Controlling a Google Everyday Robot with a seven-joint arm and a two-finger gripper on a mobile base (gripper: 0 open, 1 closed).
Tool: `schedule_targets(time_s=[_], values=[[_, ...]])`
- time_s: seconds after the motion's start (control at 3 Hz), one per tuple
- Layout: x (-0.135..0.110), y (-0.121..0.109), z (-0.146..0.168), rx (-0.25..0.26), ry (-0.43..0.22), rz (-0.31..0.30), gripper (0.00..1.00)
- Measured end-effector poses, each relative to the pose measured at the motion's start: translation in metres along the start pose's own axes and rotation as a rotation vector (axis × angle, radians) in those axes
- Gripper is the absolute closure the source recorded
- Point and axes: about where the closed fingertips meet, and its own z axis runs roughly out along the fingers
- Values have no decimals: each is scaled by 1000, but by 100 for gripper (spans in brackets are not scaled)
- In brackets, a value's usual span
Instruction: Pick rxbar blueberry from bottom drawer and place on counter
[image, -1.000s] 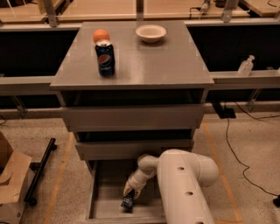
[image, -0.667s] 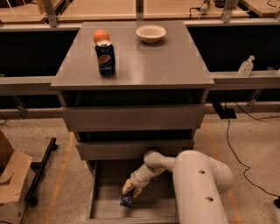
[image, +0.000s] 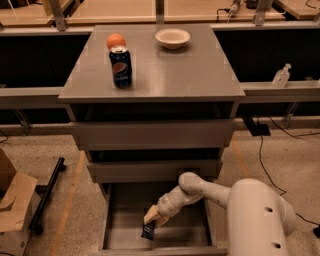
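The counter (image: 190, 70) is plain grey, like the drawers under it, the bottom drawer (image: 122, 220) included. On it stand a dark blue can (image: 121, 66) with a red, white and blue round logo, an orange ball (image: 115, 40) and a cream bowl (image: 172, 38). The arm (image: 250, 210) is off-white. Its tan gripper (image: 151, 219) sits inside the bottom drawer at the bar (image: 148, 231), which is navy-black with pale print. The floor (image: 280, 150) is speckled beige with an orange line (image: 70, 195). The box (image: 15, 200) is brown and the cable (image: 265, 160) black.
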Motion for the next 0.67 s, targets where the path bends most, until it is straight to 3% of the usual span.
schedule_targets(time_s=[0.33, 0.67], values=[[24, 13, -41, -39, 41, -34, 100], [37, 34, -109, 20, 32, -46, 100]])
